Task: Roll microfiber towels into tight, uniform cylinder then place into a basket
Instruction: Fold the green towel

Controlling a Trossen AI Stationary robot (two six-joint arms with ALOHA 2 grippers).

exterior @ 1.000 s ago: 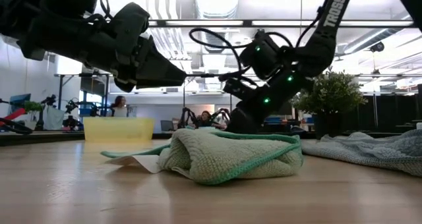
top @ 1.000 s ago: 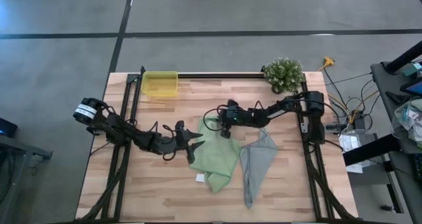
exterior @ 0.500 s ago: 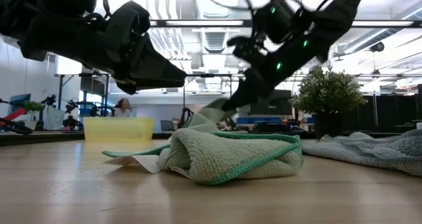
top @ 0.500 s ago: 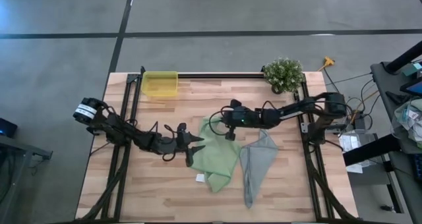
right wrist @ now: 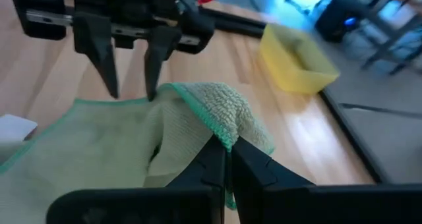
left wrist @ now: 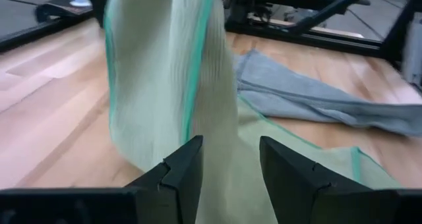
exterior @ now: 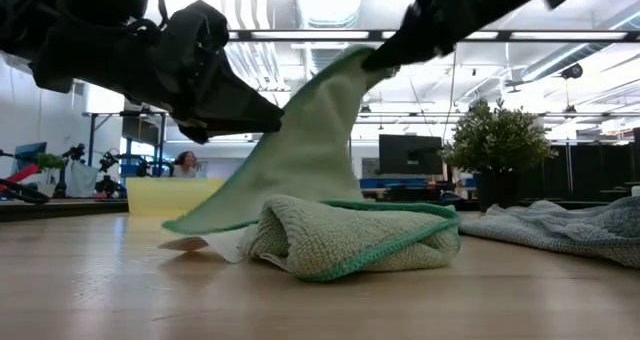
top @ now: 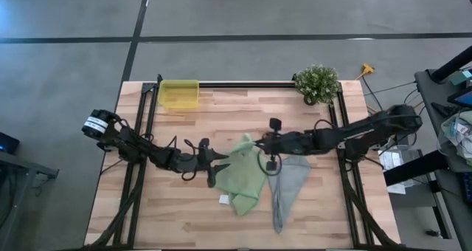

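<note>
The light green towel (top: 243,175) lies mid-table. Its near part is bunched in a thick fold (exterior: 350,237) on the wood, and its far corner is raised. My right gripper (top: 259,143) is shut on that corner, high above the table (exterior: 385,50). My left gripper (top: 215,162) is open, level and just left of the raised cloth (left wrist: 168,72), which hangs right in front of its fingers (left wrist: 188,168). The grey-blue towel (top: 285,183) lies flat to the right. The yellow basket (top: 179,94) stands at the far left. My right gripper pinches the green towel's far corner (right wrist: 221,122) at its green-hemmed edge between its two fingers. The cloth is bunched there, so one layer or several cannot be told. The fingers come from the table's right. The cloth slopes down from them in a spread sheet to the bunched part on the table.
A potted plant (top: 317,83) stands at the far right corner. The grey-blue towel (exterior: 560,230) lies close beside the green one. A small white tag (top: 223,199) sticks out at the green towel's near left. Bare wood lies at the table's near left.
My right gripper has risen, moving slightly toward the table's right and near edges, after closing on the green towel's far corner. That corner has lifted high and the cloth has spread into a sloping sheet. The bunched near part has stayed on the table.
</note>
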